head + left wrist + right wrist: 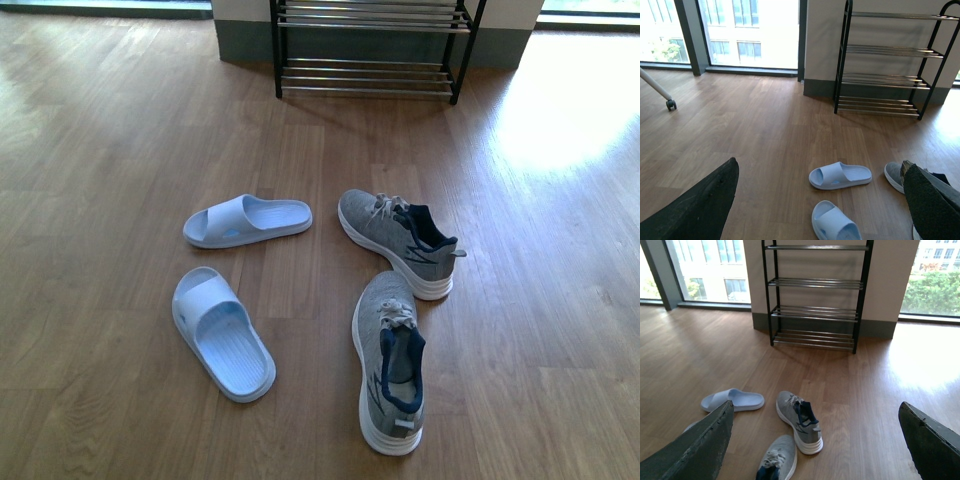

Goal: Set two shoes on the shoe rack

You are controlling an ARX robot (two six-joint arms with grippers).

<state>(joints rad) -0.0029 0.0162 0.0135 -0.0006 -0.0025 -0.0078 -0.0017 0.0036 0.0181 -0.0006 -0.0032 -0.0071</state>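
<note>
Your left claw (819,162) and right claw (816,404) both gape wide and hold nothing; I'd judge no shoe has been picked yet. Nearest on the floor (120,150), a grey sneaker (390,365) lies at 1 o'clock and a pale-blue slide (222,335) at 11. Their mates, the second sneaker (400,242) and second slide (247,221), lie just beyond. The shoe rack (370,75) stands at 12 o'clock, well apart. Its visible tiers hold no shoes, so both still need carrying forward.
</note>
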